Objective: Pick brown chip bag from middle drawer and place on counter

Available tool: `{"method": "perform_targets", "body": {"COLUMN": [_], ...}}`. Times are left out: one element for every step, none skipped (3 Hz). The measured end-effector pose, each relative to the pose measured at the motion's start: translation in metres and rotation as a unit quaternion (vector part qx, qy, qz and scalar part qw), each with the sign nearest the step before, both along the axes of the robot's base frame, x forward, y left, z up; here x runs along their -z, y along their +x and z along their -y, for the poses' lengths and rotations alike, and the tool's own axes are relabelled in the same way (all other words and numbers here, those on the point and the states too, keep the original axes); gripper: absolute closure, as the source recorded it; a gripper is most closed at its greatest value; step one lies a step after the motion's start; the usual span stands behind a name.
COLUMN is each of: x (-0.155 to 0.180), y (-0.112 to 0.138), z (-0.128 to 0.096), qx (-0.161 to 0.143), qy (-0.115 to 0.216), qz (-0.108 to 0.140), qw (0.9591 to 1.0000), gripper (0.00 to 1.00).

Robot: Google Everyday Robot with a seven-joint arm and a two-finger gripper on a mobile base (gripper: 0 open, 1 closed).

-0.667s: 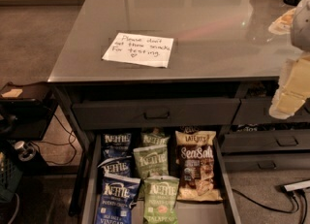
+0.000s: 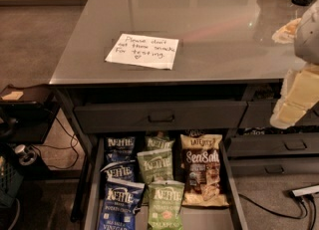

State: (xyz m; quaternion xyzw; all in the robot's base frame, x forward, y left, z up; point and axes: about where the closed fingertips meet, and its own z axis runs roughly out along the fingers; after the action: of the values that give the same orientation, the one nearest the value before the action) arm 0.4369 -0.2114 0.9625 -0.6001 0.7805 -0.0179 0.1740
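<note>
You will find the dark brown glossy chip bag with cream bands and white "Sea Salt" lettering (image 2: 202, 174) lying flat in the wide dark-grey metal middle drawer (image 2: 209, 218), which stands pulled open below the closed dark drawer front with a handle (image 2: 160, 117). The brown chip bag occupies the right-hand column, touching the green Kettle bags (image 2: 155, 167) on one side and close to the drawer's right wall on the other; the blue Kettle bags (image 2: 119, 174) lie further left. Its long axis runs front to back, top band toward the cabinet. The cream-padded gripper (image 2: 294, 99) hangs at the right edge of the view, beside the front edge of the large smooth grey glossy worktop (image 2: 224, 30) and well above the drawer; its jaws are fully open, and I note nothing visibly held. The bag lies down and to the left of the jaws, so, in my judgement, your approach must descend and cross leftward, closing across the bag's short width. The white handwritten paper note (image 2: 142, 51) sits left of centre on the worktop.
</note>
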Motion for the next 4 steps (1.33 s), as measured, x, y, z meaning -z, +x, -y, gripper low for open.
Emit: {"method": "perform_targets", "body": {"x": [0.039,0.105,0.175,0.172], "y": [-0.013,-0.023,-0.02,-0.004], "z": [-0.022,-0.051,-0.077,-0.078], "qx": [-0.009,-0.03,-0.047,-0.038], "qy": [0.049,0.09,0.137,0.139], "qz": [0.003,-0.003,-0.007,0.026], "qw": [0.9987,0.9955,0.9894,0.9893], "gripper": [0.0,0.0,0.0,0.0]}}
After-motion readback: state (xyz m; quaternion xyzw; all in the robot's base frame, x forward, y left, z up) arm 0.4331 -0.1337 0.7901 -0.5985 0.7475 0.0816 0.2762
